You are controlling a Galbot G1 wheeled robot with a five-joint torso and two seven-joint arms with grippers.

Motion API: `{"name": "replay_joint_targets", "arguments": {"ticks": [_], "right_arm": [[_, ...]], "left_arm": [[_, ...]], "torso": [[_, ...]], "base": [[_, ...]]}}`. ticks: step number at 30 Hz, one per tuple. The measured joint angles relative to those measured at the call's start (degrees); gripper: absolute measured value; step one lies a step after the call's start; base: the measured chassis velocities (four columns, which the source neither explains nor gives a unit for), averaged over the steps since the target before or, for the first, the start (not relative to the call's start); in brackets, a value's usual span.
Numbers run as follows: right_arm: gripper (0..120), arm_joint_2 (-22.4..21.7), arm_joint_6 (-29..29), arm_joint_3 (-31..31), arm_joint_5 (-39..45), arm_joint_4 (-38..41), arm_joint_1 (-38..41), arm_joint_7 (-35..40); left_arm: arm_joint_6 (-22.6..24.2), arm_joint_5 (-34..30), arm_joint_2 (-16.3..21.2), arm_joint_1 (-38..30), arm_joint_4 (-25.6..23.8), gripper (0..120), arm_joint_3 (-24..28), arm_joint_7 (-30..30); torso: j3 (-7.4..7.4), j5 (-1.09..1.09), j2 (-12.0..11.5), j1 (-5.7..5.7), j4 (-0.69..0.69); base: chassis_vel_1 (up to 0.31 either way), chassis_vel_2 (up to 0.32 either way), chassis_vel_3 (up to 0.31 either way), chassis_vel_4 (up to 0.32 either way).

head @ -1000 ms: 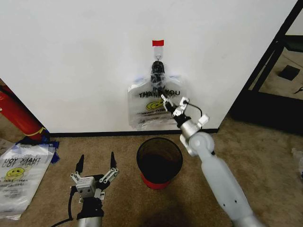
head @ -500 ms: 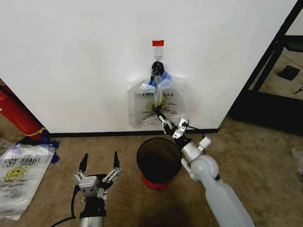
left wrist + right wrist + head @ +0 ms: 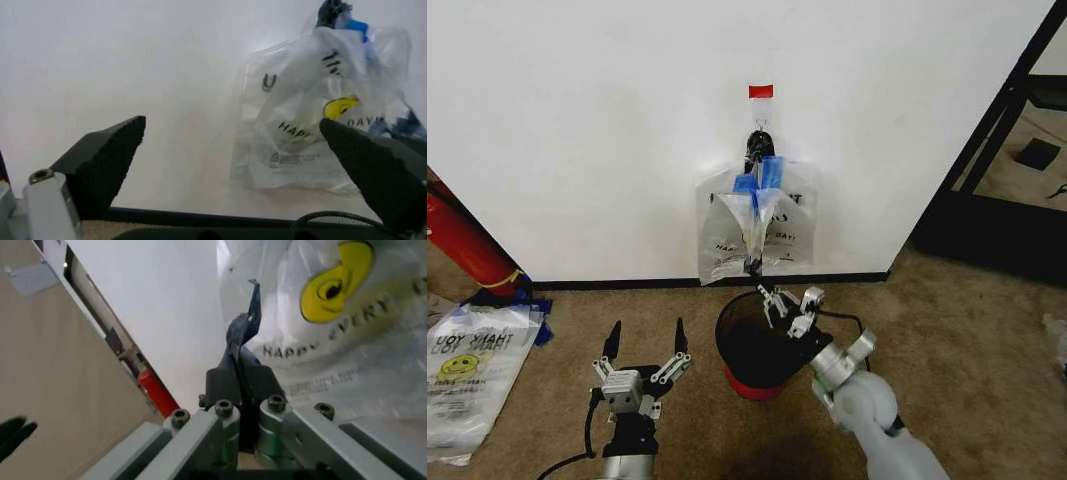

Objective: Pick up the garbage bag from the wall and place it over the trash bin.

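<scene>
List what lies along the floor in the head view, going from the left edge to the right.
Spare printed bag on the carpet → left gripper, open → trash bin → right gripper, shut on a pulled strand of the garbage bag over the bin's far rim.

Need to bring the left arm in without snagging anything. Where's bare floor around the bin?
Bare carpet right of the trash bin, and between bin and left gripper. Crowded above the bin: right gripper pinches the garbage bag. More bags lie far left.
</scene>
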Motion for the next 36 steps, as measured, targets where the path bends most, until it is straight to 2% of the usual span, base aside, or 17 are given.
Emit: {"name": "replay_joint_targets", "arguments": {"ticks": [14,36], "right_arm": [[0,0.1,7.0,3.2,-9.6,1.0,-9.6,-3.8],[0,3.2,16.5,5.9,-21.1,0.0,-18.4,-3.4]], "left_arm": [[-0.4,-1.0,0.8,-1.3,1.1,100,1.1,-0.2],[-0.6,-1.4,1.4,-1.9,1.2,100,2.4,-0.3]], "torso": [[0.00,0.00,0.0,0.00,0.01],[0.00,0.00,0.0,0.00,0.00]], "base": [[0.000,0.000,0.000,0.000],[0.000,0.000,0.000,0.000]]}}
